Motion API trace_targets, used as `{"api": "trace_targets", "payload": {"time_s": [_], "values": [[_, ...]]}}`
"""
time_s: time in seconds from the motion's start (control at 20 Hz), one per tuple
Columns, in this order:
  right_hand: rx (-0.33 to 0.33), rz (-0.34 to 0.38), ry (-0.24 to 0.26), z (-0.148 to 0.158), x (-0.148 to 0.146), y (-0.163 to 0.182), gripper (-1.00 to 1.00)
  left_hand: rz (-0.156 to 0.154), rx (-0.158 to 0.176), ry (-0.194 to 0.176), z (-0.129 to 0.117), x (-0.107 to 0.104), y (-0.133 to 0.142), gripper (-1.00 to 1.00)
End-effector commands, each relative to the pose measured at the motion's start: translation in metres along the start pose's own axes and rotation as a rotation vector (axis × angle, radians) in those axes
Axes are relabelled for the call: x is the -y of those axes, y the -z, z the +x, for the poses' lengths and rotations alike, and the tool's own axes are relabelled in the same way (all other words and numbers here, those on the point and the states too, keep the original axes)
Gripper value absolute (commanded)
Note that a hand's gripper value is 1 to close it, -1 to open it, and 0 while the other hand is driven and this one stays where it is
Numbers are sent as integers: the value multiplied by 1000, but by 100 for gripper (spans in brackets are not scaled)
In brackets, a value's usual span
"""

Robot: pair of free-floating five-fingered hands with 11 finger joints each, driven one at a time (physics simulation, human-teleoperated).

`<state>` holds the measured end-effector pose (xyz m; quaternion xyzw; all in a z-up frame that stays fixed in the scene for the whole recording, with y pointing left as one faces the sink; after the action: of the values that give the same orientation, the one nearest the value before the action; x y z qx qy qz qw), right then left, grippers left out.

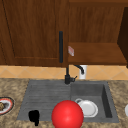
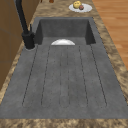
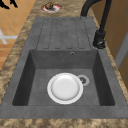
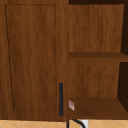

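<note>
One black hand [image 1: 34,117] hung at the near left edge of the sink's draining board [image 1: 45,100] in the front view — the left hand, by its place in that picture — and whether its fingers were spread or curled could not be told from the dark shape. Just to its right, and nearest the camera, a big red ball [image 1: 67,114] stood before the front rim of the sink, hiding part of the basin [image 1: 106,100] behind it. Past the ball, a white plate [image 1: 88,108] lay flat on the basin floor; in the right side view it sat just beside the drain [image 3: 83,80]. On the counter to the left, well apart from the hand, a red-rimmed plate with a brown bit of food [image 1: 4,105] rested. Farther back, the black faucet [image 1: 67,75] rose at the sink's rear edge, with a white panel [image 1: 83,72] near it against the tiled wall. Above — a wooden wall cabinet with a closed door [image 4: 32,57], a dark handle [image 4: 61,99] and open shelves [image 4: 97,107] on the right.
</note>
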<state>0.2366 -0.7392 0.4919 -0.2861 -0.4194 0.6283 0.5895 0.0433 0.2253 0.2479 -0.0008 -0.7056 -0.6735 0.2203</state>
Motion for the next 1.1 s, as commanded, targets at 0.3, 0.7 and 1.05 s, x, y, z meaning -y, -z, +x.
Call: {"api": "trace_targets", "payload": {"time_s": [0.3,0.7,1.05], "values": [[-10,-25,-12,47,-14,-69,-100,0,0,0,0,0,0,0],[-14,-1,-14,95,-15,-119,-100,0,0,0,0,0,0,0],[-15,-30,-21,142,-25,-153,-100,0,0,0,0,0,0,0]]}}
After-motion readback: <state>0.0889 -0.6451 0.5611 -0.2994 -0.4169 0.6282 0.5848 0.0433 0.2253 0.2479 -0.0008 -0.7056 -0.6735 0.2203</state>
